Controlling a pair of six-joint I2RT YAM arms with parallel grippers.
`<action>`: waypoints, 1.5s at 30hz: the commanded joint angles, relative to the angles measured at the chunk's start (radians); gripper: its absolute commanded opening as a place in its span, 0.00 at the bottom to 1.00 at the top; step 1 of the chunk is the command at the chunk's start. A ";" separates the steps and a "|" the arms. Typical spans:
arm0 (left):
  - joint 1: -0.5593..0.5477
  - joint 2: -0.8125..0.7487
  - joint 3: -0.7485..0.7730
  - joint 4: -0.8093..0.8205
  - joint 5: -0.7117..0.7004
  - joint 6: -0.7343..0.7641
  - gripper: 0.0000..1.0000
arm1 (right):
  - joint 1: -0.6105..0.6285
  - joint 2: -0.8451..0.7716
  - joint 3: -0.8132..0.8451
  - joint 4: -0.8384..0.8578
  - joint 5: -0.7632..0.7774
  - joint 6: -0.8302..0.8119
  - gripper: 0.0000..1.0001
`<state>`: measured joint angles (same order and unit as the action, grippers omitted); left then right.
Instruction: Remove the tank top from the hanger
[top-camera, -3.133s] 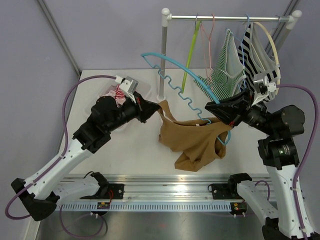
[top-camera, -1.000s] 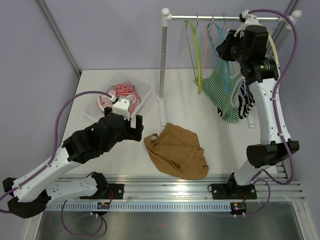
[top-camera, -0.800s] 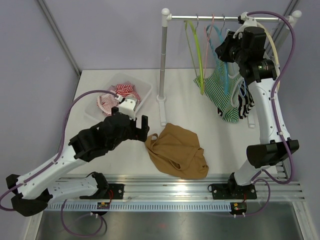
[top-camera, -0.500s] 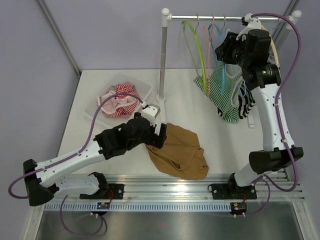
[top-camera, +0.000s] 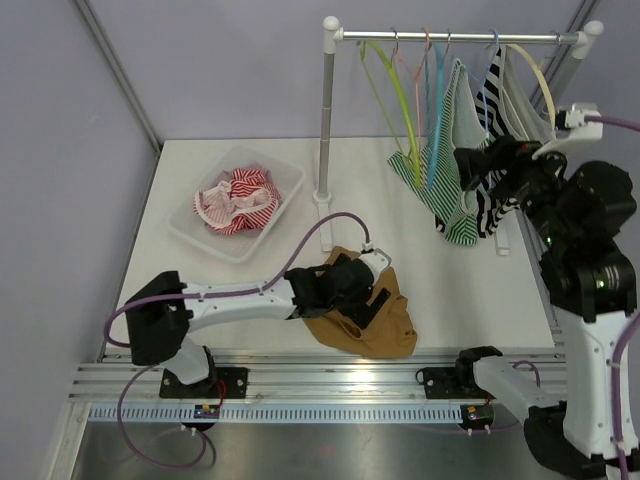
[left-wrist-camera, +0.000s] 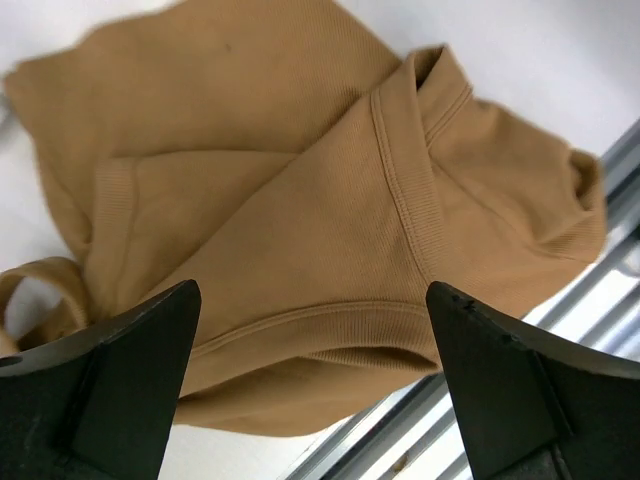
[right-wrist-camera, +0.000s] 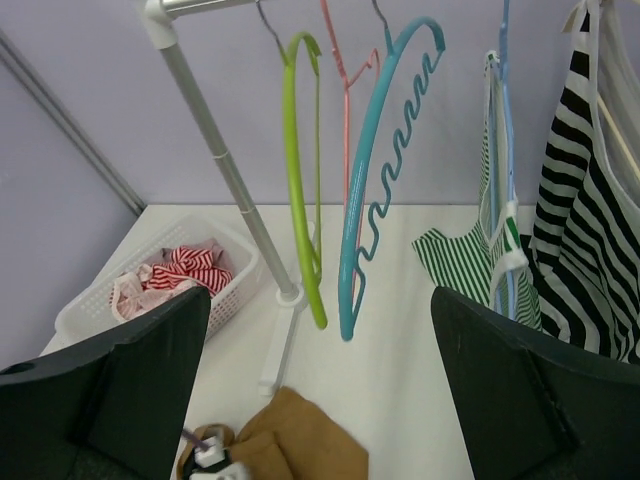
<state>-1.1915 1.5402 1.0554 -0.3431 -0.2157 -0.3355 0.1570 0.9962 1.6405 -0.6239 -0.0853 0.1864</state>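
The brown tank top (top-camera: 388, 325) lies crumpled on the white table near its front edge, off any hanger. My left gripper (top-camera: 372, 292) hovers right over it, open; in the left wrist view the tank top (left-wrist-camera: 300, 200) fills the frame between the spread fingers (left-wrist-camera: 120, 370), with no cloth held. The bare blue hanger (top-camera: 432, 120) hangs on the rack rail, also seen as the blue hanger (right-wrist-camera: 385, 150) in the right wrist view. My right gripper (top-camera: 466, 166) is open and empty, a short way in front of the rack.
Bare green hanger (right-wrist-camera: 300, 180) and pink hanger (right-wrist-camera: 345, 70) hang beside the blue one. A green-striped top (top-camera: 445, 190) and a black-striped top (top-camera: 497, 200) hang further right. Rack pole (top-camera: 327, 110) stands mid-table. White basket (top-camera: 190, 235) holds red-striped clothes. Metal rail (top-camera: 330, 370) runs along the front.
My right gripper has opened and drawn back from the rack rail, leaving the blue hanger there. My left arm has swung right over the brown tank top.
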 joint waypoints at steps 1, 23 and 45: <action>-0.028 0.105 0.077 0.030 -0.013 0.021 0.99 | 0.003 -0.122 -0.099 0.016 -0.085 0.002 1.00; -0.045 0.129 0.057 0.049 -0.062 -0.099 0.00 | 0.001 -0.404 -0.162 -0.092 -0.280 -0.005 0.99; 0.485 -0.223 0.592 -0.416 -0.349 -0.010 0.00 | 0.001 -0.456 -0.243 -0.043 -0.275 0.019 1.00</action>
<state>-0.8051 1.2770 1.5417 -0.7353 -0.6136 -0.3885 0.1570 0.5430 1.4055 -0.7197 -0.3599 0.1917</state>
